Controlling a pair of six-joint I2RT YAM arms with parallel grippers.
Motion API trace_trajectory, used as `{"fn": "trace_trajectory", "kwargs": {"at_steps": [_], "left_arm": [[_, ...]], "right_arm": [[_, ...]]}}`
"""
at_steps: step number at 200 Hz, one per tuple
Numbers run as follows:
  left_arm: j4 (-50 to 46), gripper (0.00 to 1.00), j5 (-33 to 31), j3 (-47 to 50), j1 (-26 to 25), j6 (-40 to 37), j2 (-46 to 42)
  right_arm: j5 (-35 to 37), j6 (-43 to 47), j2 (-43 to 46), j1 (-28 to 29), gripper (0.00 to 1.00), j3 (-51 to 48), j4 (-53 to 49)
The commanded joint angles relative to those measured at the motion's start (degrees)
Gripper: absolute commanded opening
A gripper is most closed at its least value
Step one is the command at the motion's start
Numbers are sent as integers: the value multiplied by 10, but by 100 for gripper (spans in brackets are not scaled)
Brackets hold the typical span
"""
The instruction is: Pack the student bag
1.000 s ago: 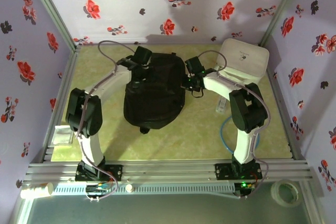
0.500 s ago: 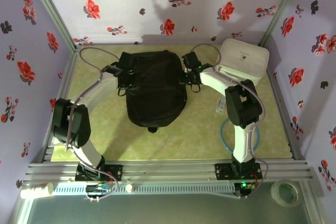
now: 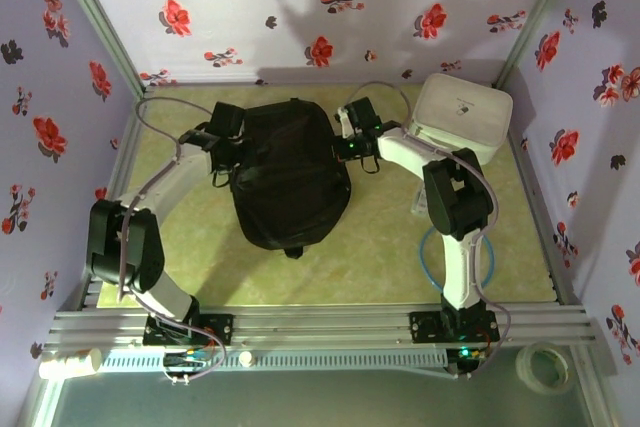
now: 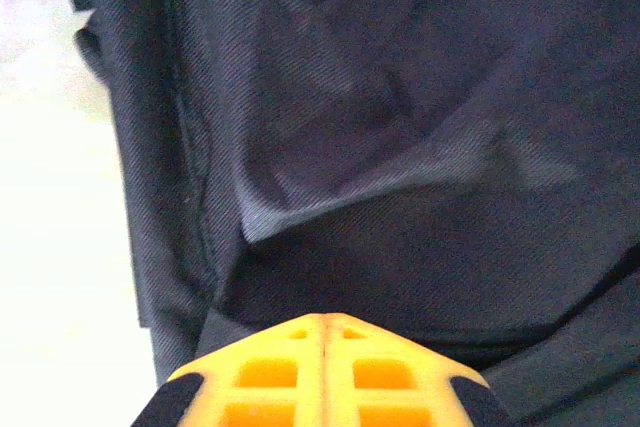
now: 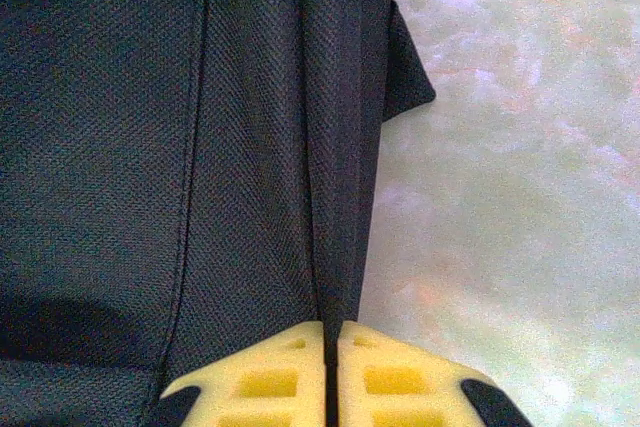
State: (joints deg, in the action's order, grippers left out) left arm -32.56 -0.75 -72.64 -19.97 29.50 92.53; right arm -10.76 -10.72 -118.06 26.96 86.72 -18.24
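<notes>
The student bag (image 3: pixel 290 177) is laid flat on the table (image 3: pixel 380 257), toward the far middle, between the two arms. Its left edge is met by the left gripper (image 4: pixel 325 325), whose fingers are pressed fully together, with fabric apparently pinched at the tips. A fold of its right edge is nipped in the almost closed right gripper (image 5: pixel 330 332). The white case (image 3: pixel 462 112) is seen outside the bag, at the far right. Packing is judged barely begun.
</notes>
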Motion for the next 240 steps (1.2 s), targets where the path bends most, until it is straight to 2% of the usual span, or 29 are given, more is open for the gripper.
{"fn": "trace_trajectory", "kwargs": {"at_steps": [1, 13, 28, 60, 83, 114, 142, 197, 224, 240], "left_arm": [[23, 0, 62, -33, 0, -17, 21], [31, 0, 92, -39, -7, -16, 26], [38, 0, 117, -43, -17, -19, 29], [41, 0, 135, -45, -27, -23, 30], [42, 0, 134, -43, -26, -16, 37], [46, 0, 130, -41, -27, -5, 44], [42, 0, 120, -40, -26, -2, 45], [43, 0, 121, -35, -27, -1, 48], [42, 0, 120, -36, -26, -1, 48], [36, 0, 116, -38, -26, -1, 51]], "right_arm": [[24, -18, 24, -16, 24, -8, -40], [19, -50, 42, -16, 40, -8, -42], [10, -81, 70, -14, 51, -16, -38], [-47, -165, 107, 5, 59, -40, -9], [-47, -240, 105, 39, 64, -41, -3], [-76, -330, 71, 72, 65, -22, 23], [-43, -307, 39, 90, 65, 20, -26], [-62, -308, -15, 97, 63, 77, -87], [-36, -274, -18, 100, 60, 87, -126], [5, -232, -12, 106, 60, 97, -164]]}}
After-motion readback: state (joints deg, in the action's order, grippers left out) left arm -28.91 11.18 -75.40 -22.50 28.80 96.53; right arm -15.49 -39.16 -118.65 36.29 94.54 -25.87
